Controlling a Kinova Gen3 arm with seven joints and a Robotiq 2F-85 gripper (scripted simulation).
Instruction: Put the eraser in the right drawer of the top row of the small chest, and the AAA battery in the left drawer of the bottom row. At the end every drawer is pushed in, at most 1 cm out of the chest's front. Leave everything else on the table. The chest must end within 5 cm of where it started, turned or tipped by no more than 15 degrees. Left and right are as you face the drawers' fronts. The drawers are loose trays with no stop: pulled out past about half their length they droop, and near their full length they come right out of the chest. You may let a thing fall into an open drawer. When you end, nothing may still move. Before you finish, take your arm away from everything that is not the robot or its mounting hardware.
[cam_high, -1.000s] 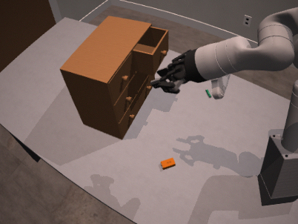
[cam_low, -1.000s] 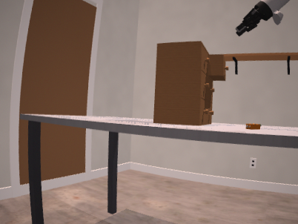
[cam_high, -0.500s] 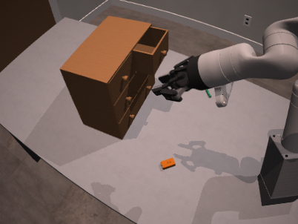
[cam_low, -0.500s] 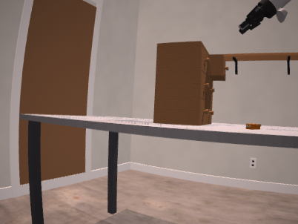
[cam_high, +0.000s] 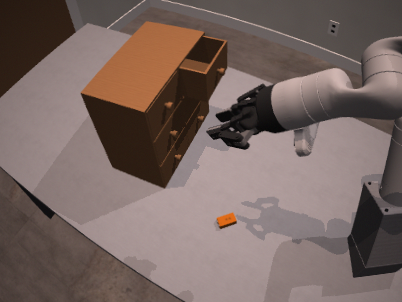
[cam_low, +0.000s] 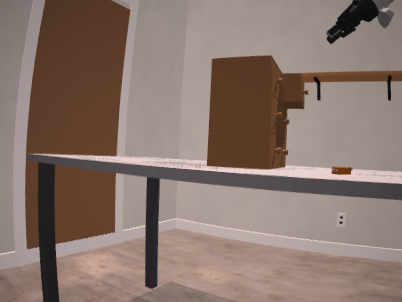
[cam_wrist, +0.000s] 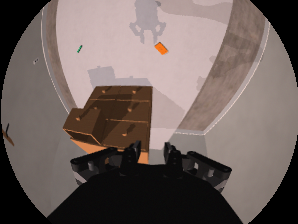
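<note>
I am hovering my gripper (cam_high: 218, 124) (cam_low: 330, 38) (cam_wrist: 152, 147), half-open and empty, judging the orange eraser (cam_high: 226, 220) (cam_low: 341, 170) (cam_wrist: 161, 48) light, slightly soft, best pinched across its long sides.

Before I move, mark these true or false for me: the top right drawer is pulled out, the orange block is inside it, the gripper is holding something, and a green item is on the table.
1. The top right drawer is pulled out. True.
2. The orange block is inside it. False: it lies on the table.
3. The gripper is holding something. False: its fingers stand apart, nothing between them.
4. A green item is on the table. True.
</note>
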